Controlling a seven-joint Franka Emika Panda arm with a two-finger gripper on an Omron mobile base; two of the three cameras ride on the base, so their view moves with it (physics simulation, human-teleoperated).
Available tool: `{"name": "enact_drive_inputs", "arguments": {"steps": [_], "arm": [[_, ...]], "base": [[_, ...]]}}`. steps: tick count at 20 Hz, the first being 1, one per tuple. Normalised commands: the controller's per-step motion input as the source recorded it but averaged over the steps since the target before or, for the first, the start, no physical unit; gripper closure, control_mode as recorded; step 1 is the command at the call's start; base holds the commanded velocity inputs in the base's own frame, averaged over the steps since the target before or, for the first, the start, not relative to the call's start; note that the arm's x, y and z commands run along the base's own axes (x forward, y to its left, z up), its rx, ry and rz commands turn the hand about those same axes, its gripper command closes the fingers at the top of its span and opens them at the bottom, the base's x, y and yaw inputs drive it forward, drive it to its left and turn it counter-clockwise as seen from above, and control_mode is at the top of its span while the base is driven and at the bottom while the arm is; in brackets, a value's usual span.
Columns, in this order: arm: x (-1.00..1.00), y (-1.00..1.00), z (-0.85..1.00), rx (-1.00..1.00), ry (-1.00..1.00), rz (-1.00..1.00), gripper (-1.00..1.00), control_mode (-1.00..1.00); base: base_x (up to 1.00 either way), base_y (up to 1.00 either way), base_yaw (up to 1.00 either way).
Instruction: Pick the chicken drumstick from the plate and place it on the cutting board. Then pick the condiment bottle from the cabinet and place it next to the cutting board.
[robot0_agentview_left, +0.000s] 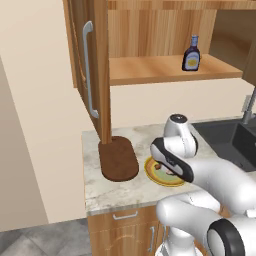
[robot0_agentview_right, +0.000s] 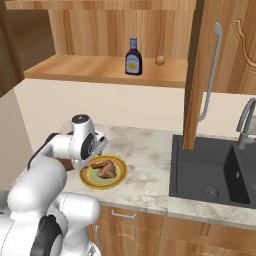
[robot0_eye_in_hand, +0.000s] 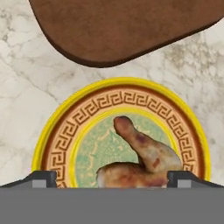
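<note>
In the left base view the arm hides most of the plate (robot0_agentview_left: 156, 176). The hand view cuts off the cutting board (robot0_eye_in_hand: 127, 28). The chicken drumstick (robot0_eye_in_hand: 142, 159) lies in the plate's green centre, with its bone end pointing toward the board. The end effector (robot0_eye_in_hand: 112, 179) hovers right above it with fingers spread wide, gripping nothing. The condiment bottle (robot0_agentview_right: 133, 57) stands upright on the cabinet (robot0_agentview_right: 100, 67) shelf, near a small round knob (robot0_agentview_right: 160, 60). Plate and board rest apart on the marble surface (robot0_agentview_right: 150, 150).

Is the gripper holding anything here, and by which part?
Nothing held. The gripper is open above the chicken drumstick, which lies on the plate.
</note>
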Motion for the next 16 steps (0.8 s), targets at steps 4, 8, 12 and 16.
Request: {"name": "enact_drive_inputs", "arguments": {"steps": [4,8,12,16], "arm": [[0.14,0.0,-0.2,0.0,0.0,0.05,-1.0,-1.0],[0.11,0.0,-0.2,0.0,0.01,0.06,-1.0,-1.0],[0.08,0.0,-0.21,0.0,0.02,0.06,-1.0,-1.0],[0.11,0.0,-0.21,0.0,0.01,0.06,-1.0,-1.0]], "base": [[0.0,0.0,0.0],[0.0,0.0,0.0],[0.0,0.0,0.0],[0.0,0.0,0.0]]}}
